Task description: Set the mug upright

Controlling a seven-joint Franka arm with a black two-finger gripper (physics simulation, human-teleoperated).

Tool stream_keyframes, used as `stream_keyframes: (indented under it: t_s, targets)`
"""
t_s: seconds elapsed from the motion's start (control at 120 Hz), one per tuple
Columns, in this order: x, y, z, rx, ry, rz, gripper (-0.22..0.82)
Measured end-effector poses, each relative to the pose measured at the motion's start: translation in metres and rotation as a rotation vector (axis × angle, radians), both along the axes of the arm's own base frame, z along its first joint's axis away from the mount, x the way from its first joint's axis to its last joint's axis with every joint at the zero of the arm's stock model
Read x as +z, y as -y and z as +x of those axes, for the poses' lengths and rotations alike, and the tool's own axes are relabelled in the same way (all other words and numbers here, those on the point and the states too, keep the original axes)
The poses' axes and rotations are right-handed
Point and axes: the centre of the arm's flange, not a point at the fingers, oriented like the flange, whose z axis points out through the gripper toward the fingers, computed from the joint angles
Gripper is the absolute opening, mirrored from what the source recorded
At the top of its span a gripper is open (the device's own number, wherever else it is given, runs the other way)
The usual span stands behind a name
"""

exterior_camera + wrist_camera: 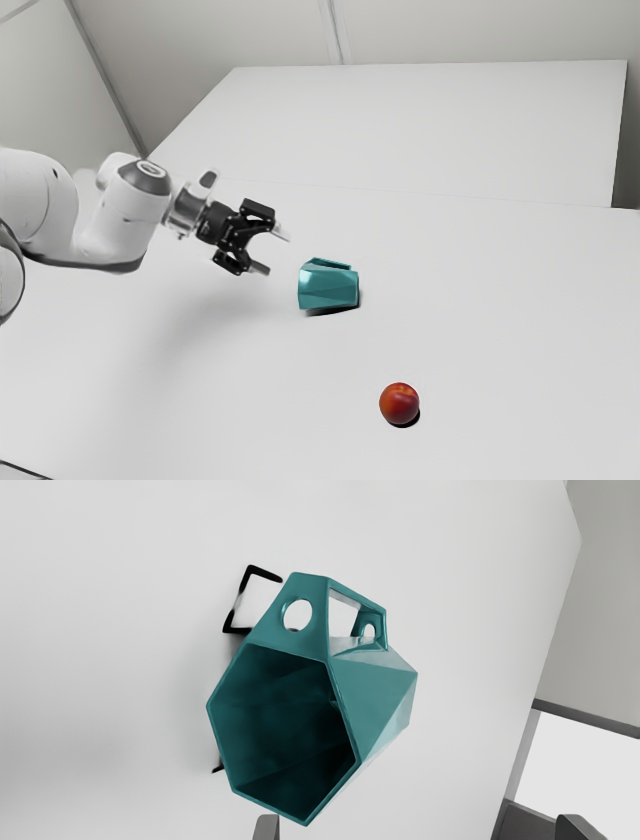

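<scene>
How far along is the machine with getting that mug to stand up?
Only the approach looks partly done: the gripper is open near the mug, facing its mouth. Nothing is in hand, as the exterior view shows a gap between the two. The mug lies on its side, so gripping, turning and setting it on its base all seem left.

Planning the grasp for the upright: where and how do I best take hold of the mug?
I'd pinch the rim wall beside the handle, one finger inside, coming from the mouth side. The mug lies on its side with its wide mouth facing the open gripper, and the handle juts from the body, so keep clear of it.
</scene>
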Motion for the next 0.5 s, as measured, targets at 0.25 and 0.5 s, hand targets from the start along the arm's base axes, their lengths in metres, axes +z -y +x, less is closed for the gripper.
stream_keyframes:
  t_s: [0.25,0.5]
  targets:
    - [-0.048,0.008,-0.006,0.089,0.056,-0.074,0.6]
    - [-0.059,0.039,-0.008,0.089,0.119,-0.128,0.6]
